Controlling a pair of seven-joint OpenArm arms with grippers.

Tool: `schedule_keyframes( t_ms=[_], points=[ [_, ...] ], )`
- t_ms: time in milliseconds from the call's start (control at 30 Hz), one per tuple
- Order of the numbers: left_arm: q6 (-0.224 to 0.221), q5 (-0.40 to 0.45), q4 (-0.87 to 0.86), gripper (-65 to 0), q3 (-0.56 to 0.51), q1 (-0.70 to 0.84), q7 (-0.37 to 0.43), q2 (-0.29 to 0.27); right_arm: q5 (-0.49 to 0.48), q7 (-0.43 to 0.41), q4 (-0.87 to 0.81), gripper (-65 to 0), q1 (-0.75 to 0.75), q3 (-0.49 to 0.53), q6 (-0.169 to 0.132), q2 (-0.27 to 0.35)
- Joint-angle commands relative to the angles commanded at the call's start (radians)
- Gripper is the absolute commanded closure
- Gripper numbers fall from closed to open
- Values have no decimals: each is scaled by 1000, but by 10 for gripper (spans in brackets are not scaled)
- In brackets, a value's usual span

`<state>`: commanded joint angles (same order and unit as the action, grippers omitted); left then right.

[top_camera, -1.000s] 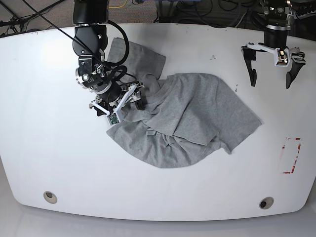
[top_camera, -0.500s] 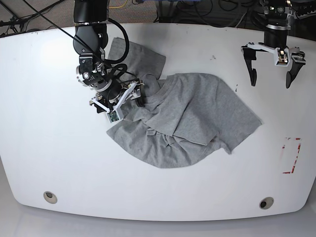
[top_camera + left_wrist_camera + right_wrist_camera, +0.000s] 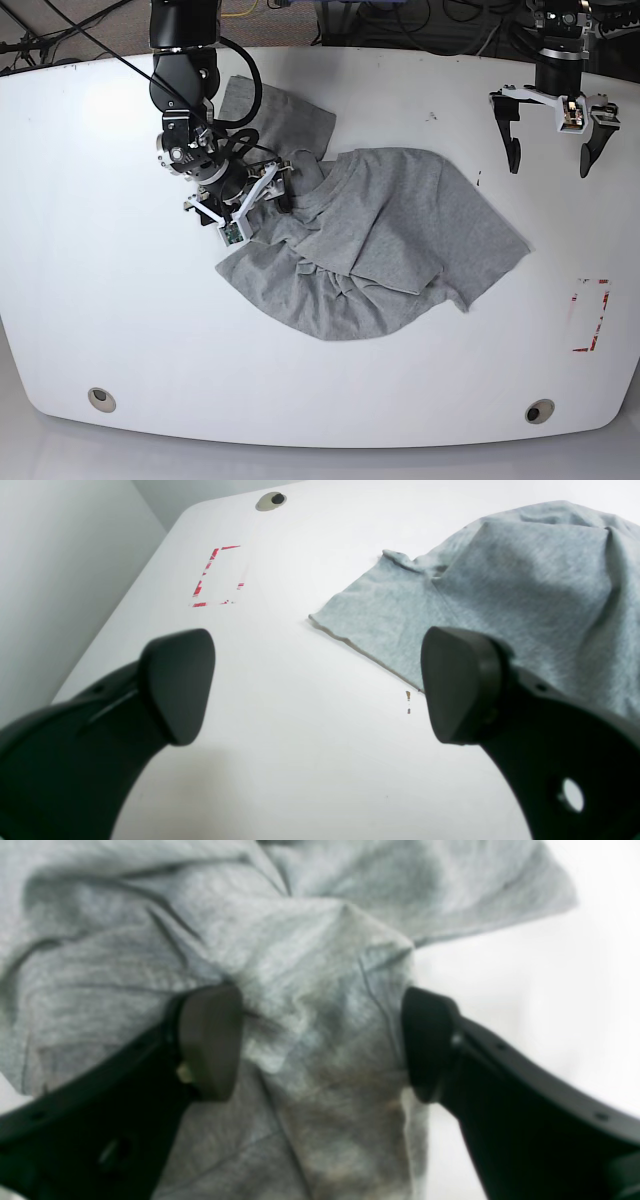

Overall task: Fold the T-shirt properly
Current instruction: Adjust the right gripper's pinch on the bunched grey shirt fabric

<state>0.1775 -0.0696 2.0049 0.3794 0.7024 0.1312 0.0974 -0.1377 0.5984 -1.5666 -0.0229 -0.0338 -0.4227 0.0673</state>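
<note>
The heather-grey T-shirt (image 3: 375, 245) lies crumpled in the middle of the white table (image 3: 90, 300), no lettering showing. My right gripper (image 3: 262, 205) hovers over the shirt's left edge with its jaws apart; in the right wrist view a bunched ridge of the T-shirt (image 3: 320, 1005) sits between the fingers (image 3: 212, 1040) of the right gripper (image 3: 320, 1042). My left gripper (image 3: 548, 155) stands open above bare table at the far right, apart from the cloth. The left wrist view shows the left gripper (image 3: 315, 685) open, with a corner of the T-shirt (image 3: 400, 615) beyond it.
A red dashed rectangle (image 3: 590, 315) is marked on the table near the right edge, also seen as the red rectangle (image 3: 216, 575) in the left wrist view. Two round grommets (image 3: 101, 399) (image 3: 540, 411) sit near the front edge. Cables run along the back.
The right gripper has shifted slightly up and toward the back over the shirt's left edge. The left arm has not moved.
</note>
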Motion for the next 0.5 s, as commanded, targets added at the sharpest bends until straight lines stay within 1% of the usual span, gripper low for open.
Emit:
schedule_keyframes(
  t_ms=[200, 500],
  points=[
    [1, 1, 3, -624, -2, 3, 4, 0, 1, 3, -2, -259, 1, 0, 1, 0],
    [2, 1, 8, -627, 7, 14, 7, -2, 2, 10, -18, -185, -1, 0, 5, 5]
  ],
)
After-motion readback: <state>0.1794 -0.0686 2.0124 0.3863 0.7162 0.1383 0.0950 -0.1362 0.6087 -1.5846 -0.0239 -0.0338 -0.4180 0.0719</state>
